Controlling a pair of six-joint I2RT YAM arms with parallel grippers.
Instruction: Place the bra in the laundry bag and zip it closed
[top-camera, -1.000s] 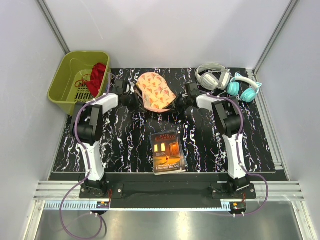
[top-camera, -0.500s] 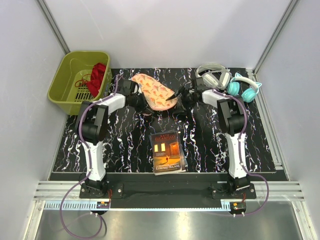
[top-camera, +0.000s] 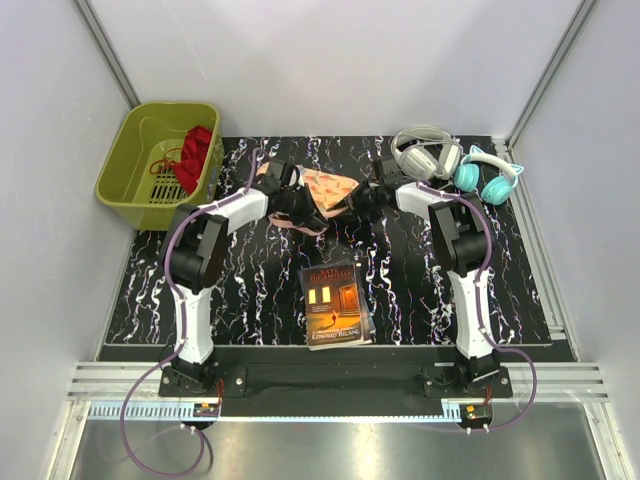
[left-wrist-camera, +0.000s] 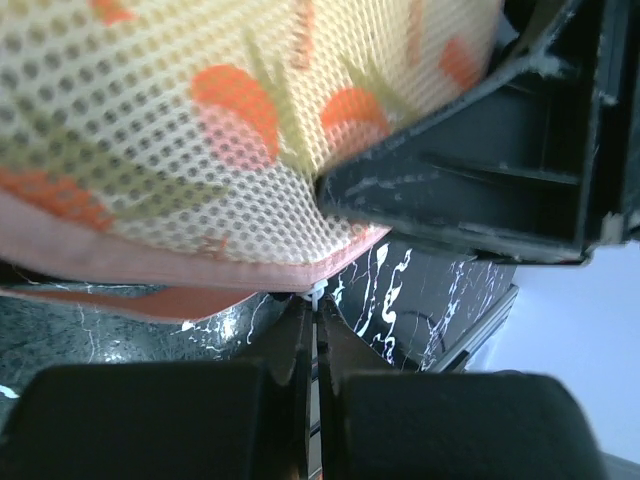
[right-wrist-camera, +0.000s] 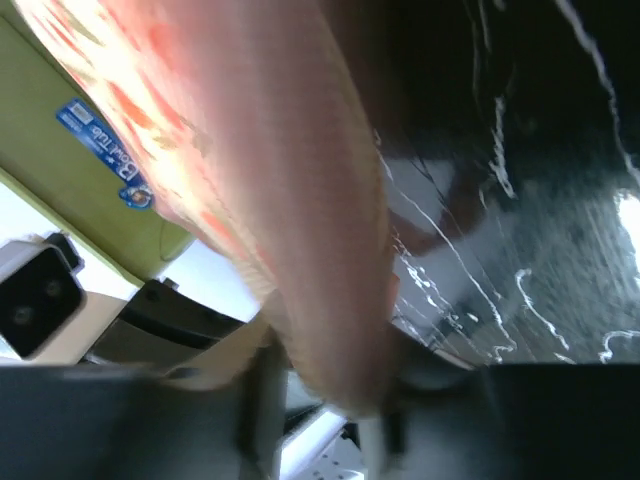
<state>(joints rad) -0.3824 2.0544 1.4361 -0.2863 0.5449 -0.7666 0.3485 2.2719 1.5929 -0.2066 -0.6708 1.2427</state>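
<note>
The peach-pink printed laundry bag (top-camera: 326, 188) lies at the back middle of the black mat, between my two grippers. My left gripper (top-camera: 299, 205) is at its left side. In the left wrist view the jaws (left-wrist-camera: 318, 306) are shut on the small white zip pull (left-wrist-camera: 318, 294) at the bag's pink edging, with the mesh bag (left-wrist-camera: 180, 130) above. My right gripper (top-camera: 356, 204) is at the bag's right end. In the blurred right wrist view it (right-wrist-camera: 325, 392) is closing on the bag's pink edge (right-wrist-camera: 320, 250). The yellow bra is not in view.
An olive-green basket (top-camera: 140, 185) with a red cloth (top-camera: 194, 155) stands at the back left. White headphones (top-camera: 425, 150) and teal headphones (top-camera: 490, 176) lie at the back right. A book (top-camera: 335, 303) lies on the mat in front of the bag.
My left gripper has moved right along the bag's edge towards my right gripper. The bag looks narrower and more bunched than before. The right gripper has barely moved.
</note>
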